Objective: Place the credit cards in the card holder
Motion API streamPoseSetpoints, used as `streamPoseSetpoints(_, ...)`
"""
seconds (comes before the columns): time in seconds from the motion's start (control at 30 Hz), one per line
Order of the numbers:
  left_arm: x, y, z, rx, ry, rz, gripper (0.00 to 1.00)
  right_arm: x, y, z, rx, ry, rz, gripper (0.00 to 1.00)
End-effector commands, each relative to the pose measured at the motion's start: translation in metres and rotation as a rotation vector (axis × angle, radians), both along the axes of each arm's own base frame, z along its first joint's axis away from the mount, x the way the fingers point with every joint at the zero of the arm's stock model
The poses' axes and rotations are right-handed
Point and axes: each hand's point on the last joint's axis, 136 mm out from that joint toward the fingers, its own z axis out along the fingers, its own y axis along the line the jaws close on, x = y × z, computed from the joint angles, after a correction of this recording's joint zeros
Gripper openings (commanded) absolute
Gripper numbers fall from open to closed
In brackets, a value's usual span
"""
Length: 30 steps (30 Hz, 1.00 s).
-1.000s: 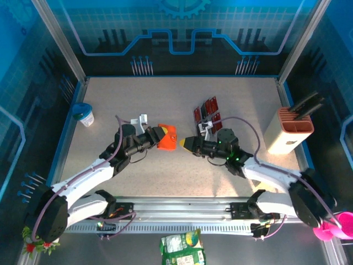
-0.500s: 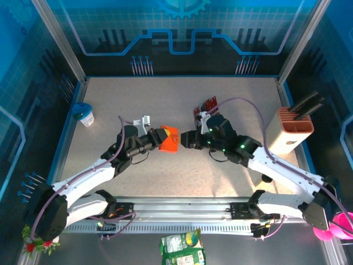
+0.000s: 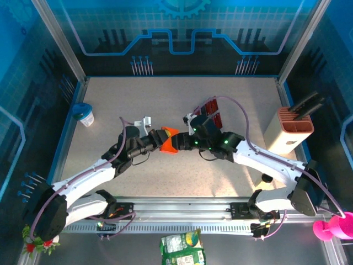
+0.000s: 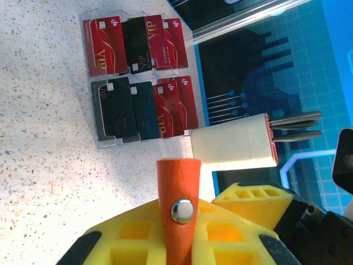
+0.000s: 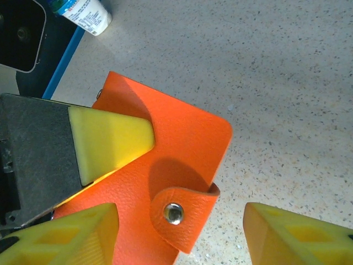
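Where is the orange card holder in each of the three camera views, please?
Top external: the card holder is near the middle of the picture, where the two arms meet.
Left wrist: bottom centre, seen as an upright orange strap.
Right wrist: centre-left, its flat orange face towards the camera.
Shared landmark: the round snap button on its flap, in both wrist views.

A speckled beige surface (image 3: 165,105) fills the enclosure, edged by a thin blue rim (image 3: 182,76). The back wall (image 3: 110,33) is a blue gridded panel printed with dark circuit-like lines, with a gear motif (image 3: 183,6) at its top. Slanted aluminium posts (image 3: 58,41) stand at the rear corners. A silver rail (image 3: 182,205) runs along the near edge. Bright light pools on the surface towards its front right.
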Motion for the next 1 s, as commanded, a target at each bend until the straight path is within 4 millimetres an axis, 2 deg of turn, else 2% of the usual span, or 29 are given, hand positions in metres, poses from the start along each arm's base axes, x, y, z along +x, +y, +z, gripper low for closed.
streamPoseSetpoints(0.0,0.0,-0.002,0.005,0.015,-0.034,-0.003,0.0,0.003,0.015,0.004,0.017,-0.013,0.017,0.62)
streamPoseSetpoints(0.13,0.0,-0.002,0.005,0.016,-0.036,-0.003,0.0,0.007,0.012,-0.02,-0.044,0.013,0.0,0.6)
streamPoseSetpoints(0.23,0.0,-0.002,0.006,0.016,-0.038,-0.001,0.0,0.012,-0.008,-0.04,-0.134,0.007,-0.056,0.56)
streamPoseSetpoints(0.4,-0.002,-0.002,0.009,0.01,-0.041,-0.003,0.0,0.025,-0.075,-0.07,-0.277,-0.006,-0.231,0.44)
streamPoseSetpoints(0.47,-0.002,-0.002,0.01,0.007,-0.043,-0.001,0.0,0.023,-0.099,-0.08,-0.31,0.006,-0.271,0.43)
streamPoseSetpoints(0.53,-0.001,-0.001,0.008,0.013,-0.044,0.002,0.0,0.02,-0.107,-0.074,-0.296,0.003,-0.271,0.43)
streamPoseSetpoints(0.63,0.0,-0.001,0.004,0.023,-0.04,0.005,0.0,0.014,-0.108,-0.046,-0.256,-0.041,-0.245,0.45)
streamPoseSetpoints(0.73,0.001,-0.002,0.003,0.027,-0.04,0.002,0.0,0.011,-0.109,-0.017,-0.25,-0.088,-0.209,0.54)
streamPoseSetpoints(0.8,0.002,-0.003,0.003,0.031,-0.042,0.001,0.0,0.011,-0.109,0.001,-0.253,-0.122,-0.176,0.68)
streamPoseSetpoints(0.83,0.002,-0.003,0.003,0.032,-0.047,0.0,0.0,0.01,-0.109,0.009,-0.254,-0.136,-0.156,0.8)
streamPoseSetpoints(0.87,0.002,-0.003,0.004,0.034,-0.05,0.0,0.0,0.01,-0.109,0.016,-0.257,-0.15,-0.146,0.99)
streamPoseSetpoints(0.97,0.002,-0.004,0.006,0.033,-0.059,-0.005,0.0,0.014,-0.109,0.035,-0.218,-0.165,-0.138,1.0)
